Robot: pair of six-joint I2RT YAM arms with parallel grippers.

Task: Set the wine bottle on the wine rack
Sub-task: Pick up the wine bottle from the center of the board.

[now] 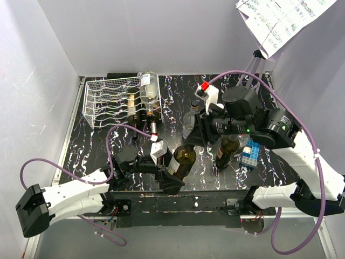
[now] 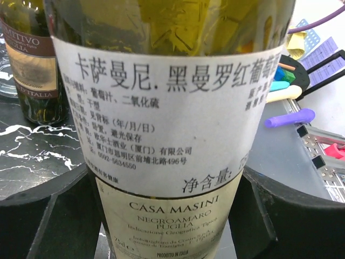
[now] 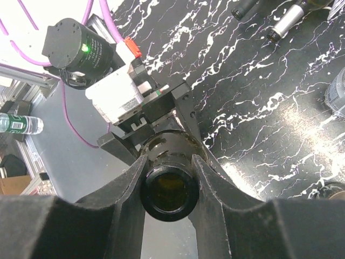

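Note:
The wine bottle [image 1: 182,159] is dark green glass with a white label and is held in the air near the table's front edge, slightly tilted. My right gripper [image 1: 193,141] is shut on its neck from above; in the right wrist view the open mouth of the wine bottle [image 3: 170,191] sits pinched in the right gripper [image 3: 169,178]. My left gripper [image 1: 172,174] is around the lower body; in the left wrist view the wine bottle [image 2: 161,135] fills the left gripper [image 2: 167,226], with both fingers against its sides. The white wire wine rack [image 1: 108,102] stands at the back left.
A clear bottle [image 1: 150,89] lies on the rack's right end, with dark bottles beside it. A second dark bottle [image 1: 228,150] stands right of the held one, also seen as the second dark bottle [image 2: 32,59]. A blue block [image 1: 251,154] lies beside it.

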